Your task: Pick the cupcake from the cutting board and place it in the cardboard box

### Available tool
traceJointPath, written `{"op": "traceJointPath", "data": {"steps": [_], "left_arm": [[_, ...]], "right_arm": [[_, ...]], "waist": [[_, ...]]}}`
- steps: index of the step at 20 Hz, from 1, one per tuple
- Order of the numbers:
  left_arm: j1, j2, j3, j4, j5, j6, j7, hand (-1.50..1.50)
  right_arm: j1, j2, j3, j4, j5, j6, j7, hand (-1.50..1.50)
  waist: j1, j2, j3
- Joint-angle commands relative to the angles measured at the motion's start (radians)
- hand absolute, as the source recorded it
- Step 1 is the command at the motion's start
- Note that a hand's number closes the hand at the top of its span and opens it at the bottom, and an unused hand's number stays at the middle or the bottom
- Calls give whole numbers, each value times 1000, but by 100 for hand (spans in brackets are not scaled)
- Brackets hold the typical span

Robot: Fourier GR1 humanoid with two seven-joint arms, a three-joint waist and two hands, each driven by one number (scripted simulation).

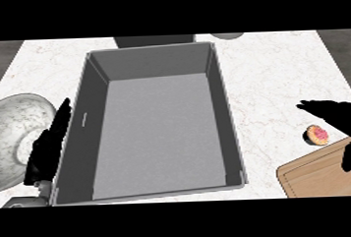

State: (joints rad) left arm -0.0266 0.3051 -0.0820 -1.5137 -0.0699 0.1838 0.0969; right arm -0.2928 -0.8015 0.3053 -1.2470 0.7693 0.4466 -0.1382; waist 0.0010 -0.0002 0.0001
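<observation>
A small cupcake (317, 134) with pink frosting lies on the white counter, just off the far left corner of the wooden cutting board (315, 177). My right hand (343, 115) hovers right beside and above it, fingers spread toward the left, holding nothing. The grey cardboard box (90, 84) stands open in the middle, with nothing inside. At the box's left wall my left hand (50, 144) rests with straight fingers pointing up.
A white marbled bowl (8, 131) sits at the left edge, partly behind my left hand. A dark object (154, 40) and a grey round thing (226, 35) lie at the far edge behind the box.
</observation>
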Motion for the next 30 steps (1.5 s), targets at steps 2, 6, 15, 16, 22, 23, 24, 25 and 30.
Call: {"op": "traceJointPath", "data": {"steps": [2, 6, 15, 16, 22, 23, 24, 25, 30], "left_arm": [[10, -17, 13, -38, -39, -23, 16, 0], [49, -5, 61, -53, -7, -69, -18, 0], [1, -29, 93, -65, -51, -101, 64, 0], [-18, -76, 66, -35, -79, -74, 55, 0], [-9, -72, 105, -14, -69, -114, 11, 0], [22, -92, 102, 56, -91, -98, -90, 0], [-6, -73, 105, -8, -77, -123, 2, 0], [120, -43, 138, -24, -42, -155, -105, 0], [69, -103, 93, -117, -104, -112, 42, 0]], "right_arm": [[39, 49, -51, -24, 74, 13, -17, -150], [3, 85, -78, 3, 114, 38, -23, -150], [23, 153, -139, 56, 216, 21, -74, -150], [58, 137, -162, 41, 216, 9, -111, -150], [-9, 215, -157, 173, 305, -34, -124, -150], [-5, 192, -175, 191, 314, -68, -174, -150], [0, 201, -158, 237, 343, -105, -185, -150], [41, 182, -169, 147, 317, -44, -152, -150], [5, 203, -200, 226, 345, -22, -193, 150]], "waist": [[0, -1, 0], [3, 0, 0], [2, 0, 0], [-1, 0, 0], [3, 1, 0], [3, 1, 0], [4, 1, 0], [4, 0, 0], [3, 0, 0]]}}
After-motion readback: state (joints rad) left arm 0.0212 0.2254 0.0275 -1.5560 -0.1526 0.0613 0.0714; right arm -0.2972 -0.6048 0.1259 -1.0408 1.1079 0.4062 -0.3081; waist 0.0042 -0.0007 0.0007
